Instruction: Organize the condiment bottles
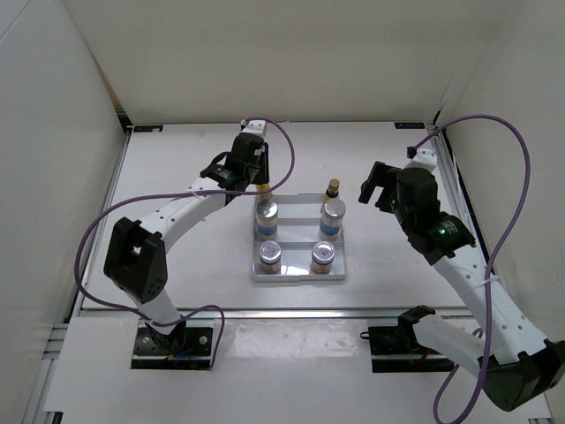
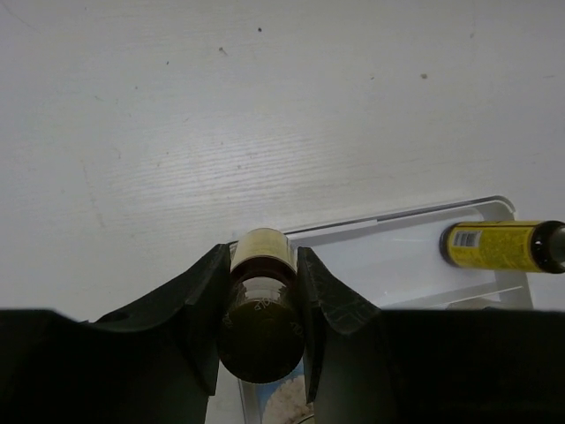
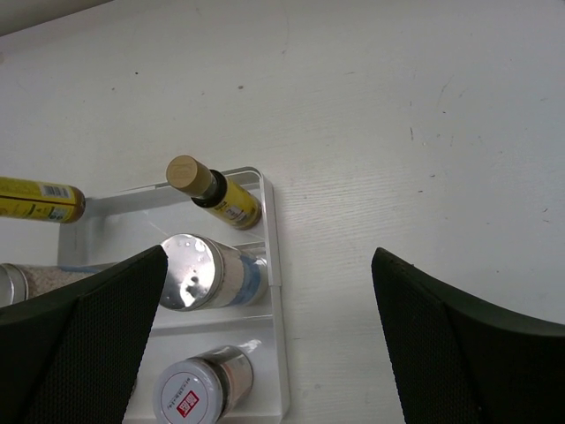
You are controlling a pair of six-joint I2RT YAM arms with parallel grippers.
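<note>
Well, you can see very little of the brown bottle (image 2: pixel 260 309) that your left gripper (image 1: pixel 259 181) is clamped on. From above, only a small tan tip pokes out past the fingertips. In the left wrist view it runs lengthwise between both fingers (image 2: pixel 199 300), with a tan end away from the camera and a dark rounded end toward it. It is upright. It hangs over the tray's back left corner.

Your right gripper (image 1: pixel 372 187) hovers over the tabletop (image 1: pixel 212 265) just off the tray's right side, fingers spread wide and holding nothing. Its wrist view cuts the held bottle off at the frame edge. One finger there hides most of one blue jar and all of one pink jar.

Count six bottles from above:
- **Brown:** two, the held one and a second brown bottle (image 1: pixel 333 188) standing at the tray's back right corner, just left of the right gripper.
- **Blue:** two, one blue jar (image 1: pixel 266 216) directly in front of the left gripper and the other blue jar (image 1: pixel 332 217) in front of the second brown bottle.
- **Pink:** two pink jars (image 1: pixel 270 256) (image 1: pixel 323 256) side by side on the front step, farthest from both grippers.
</note>
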